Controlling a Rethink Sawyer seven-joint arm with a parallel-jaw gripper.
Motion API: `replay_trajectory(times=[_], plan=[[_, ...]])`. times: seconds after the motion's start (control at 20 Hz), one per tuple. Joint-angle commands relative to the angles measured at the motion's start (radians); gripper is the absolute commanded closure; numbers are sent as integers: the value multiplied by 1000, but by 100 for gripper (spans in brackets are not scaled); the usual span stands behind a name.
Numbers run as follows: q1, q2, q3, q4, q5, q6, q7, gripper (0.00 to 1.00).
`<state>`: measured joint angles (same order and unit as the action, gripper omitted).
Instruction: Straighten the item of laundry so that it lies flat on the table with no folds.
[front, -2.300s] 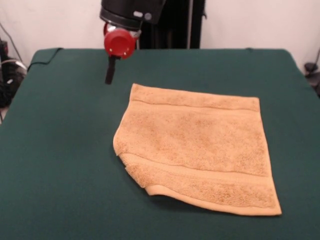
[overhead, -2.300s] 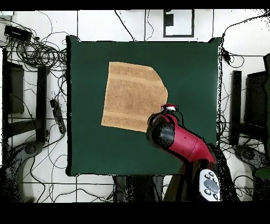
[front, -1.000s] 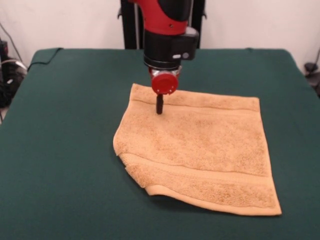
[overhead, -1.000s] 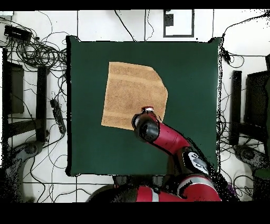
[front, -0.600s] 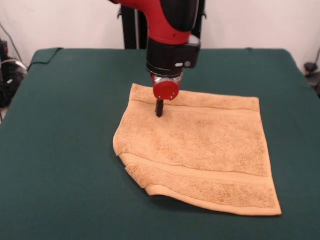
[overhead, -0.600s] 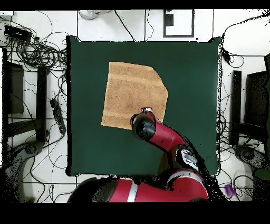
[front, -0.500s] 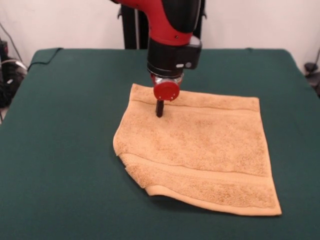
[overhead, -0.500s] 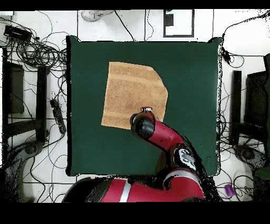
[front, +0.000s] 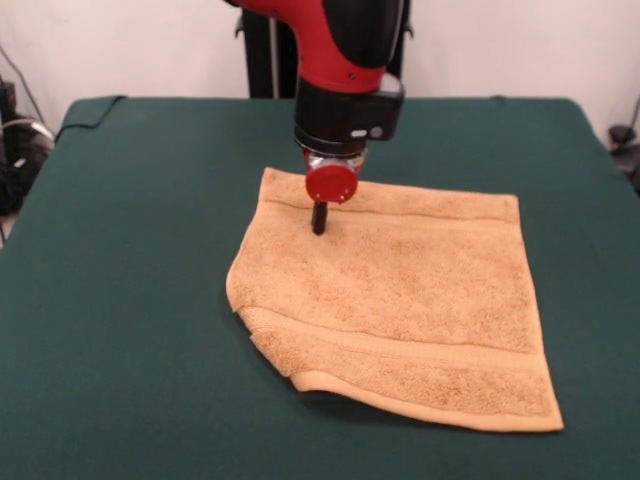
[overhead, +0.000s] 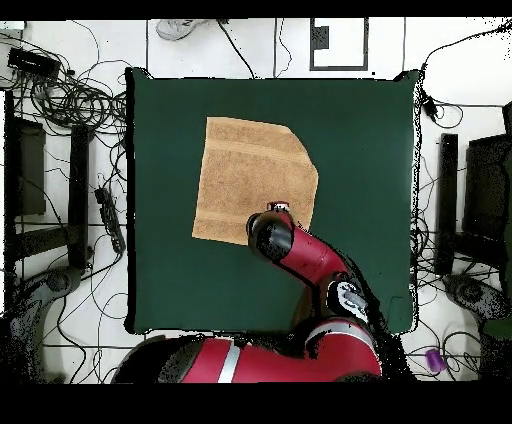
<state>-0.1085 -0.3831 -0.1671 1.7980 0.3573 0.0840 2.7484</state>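
Observation:
The orange-tan item of laundry (front: 410, 300) lies on the dark green table (front: 130, 300), mostly spread out. Its near left corner is turned under, which leaves a slanted edge, and the near edge (front: 310, 380) lifts slightly there. Woven bands run along the far and near sides. My gripper (front: 318, 222) points straight down from the red wrist and touches the towel just inside the far band, near its far left corner. In the overhead view the arm's wrist (overhead: 272, 235) covers the gripper at the towel's (overhead: 250, 175) lower right edge.
Cables and black stands (overhead: 60, 110) lie on the floor around the table in the overhead view. The table cloth's far left corner (front: 95, 105) is rumpled. Green cloth surrounds the towel on every side.
The arm came from beyond the towel's far left corner, moved over the towel and lowered onto it. Over the last half second it has barely shifted. The towel has kept its shape.

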Motion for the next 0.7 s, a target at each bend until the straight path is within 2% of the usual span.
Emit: replay_trajectory(times=[0.05,0.7], plan=[[42,147,146,-9,152,84,238,100],[4,103,184,51,151,79,169,100]])
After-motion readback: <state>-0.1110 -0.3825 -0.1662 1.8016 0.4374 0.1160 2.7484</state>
